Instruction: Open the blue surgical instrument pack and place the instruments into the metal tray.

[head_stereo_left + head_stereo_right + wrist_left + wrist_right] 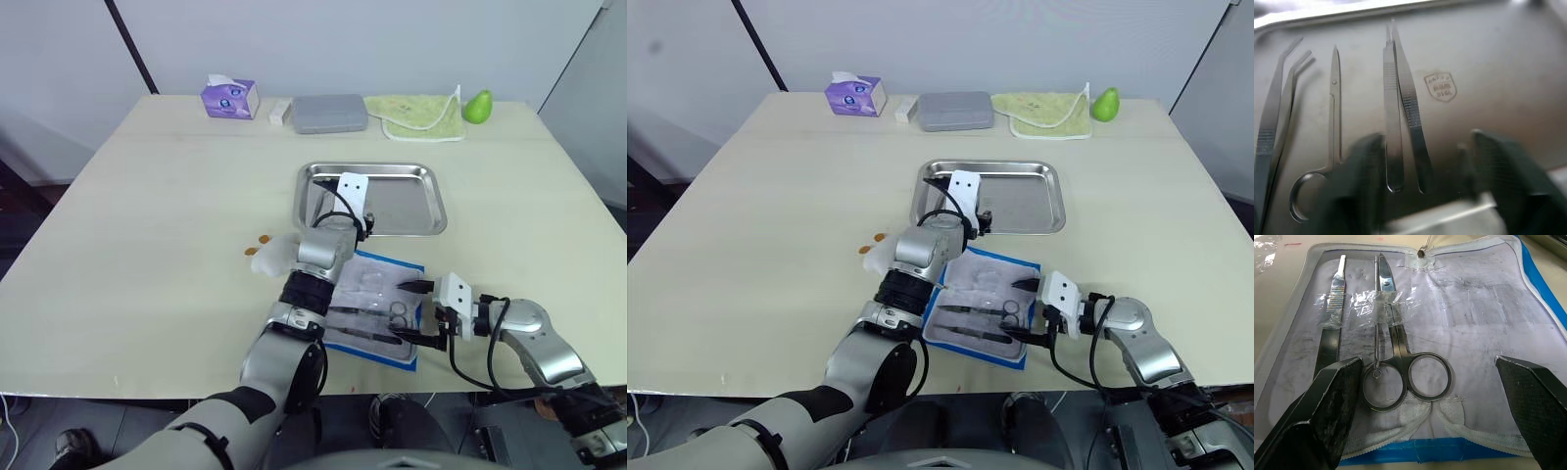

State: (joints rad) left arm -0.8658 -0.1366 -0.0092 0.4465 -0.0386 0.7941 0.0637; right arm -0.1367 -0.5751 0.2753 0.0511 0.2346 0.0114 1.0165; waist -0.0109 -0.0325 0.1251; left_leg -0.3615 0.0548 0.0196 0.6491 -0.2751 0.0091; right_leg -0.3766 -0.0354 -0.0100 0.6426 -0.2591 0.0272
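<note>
Right gripper (1425, 396) spread wide, empty, low over the near edge of the opened blue pack (982, 305), looking straight along its pale lining. Three tools left in the pack: scissors (1396, 357) directly between the fingers, finger rings toward the gripper, blades pointing away; a thin probe against them; a flat-handled tool (1332, 323) lies parallel beside them, nearer one finger. All under clear tape strips. Long axes run along the gripper's line of sight, so the approach looks head-on to the rings; judged the right arm's job, being nearer. Left gripper (1425, 191) open over the metal tray (416, 196), nothing between its fingers; just beyond them lie tweezers (1403, 107), thin scissors (1332, 127) and angled forceps (1278, 107) on the tray floor. Tray sits just past the pack's far edge. Pale table (147, 215); at its far edge a purple tissue box (229, 98), grey case (330, 113), green cloth (421, 116), green pear (477, 106). Plain white wall behind.
</note>
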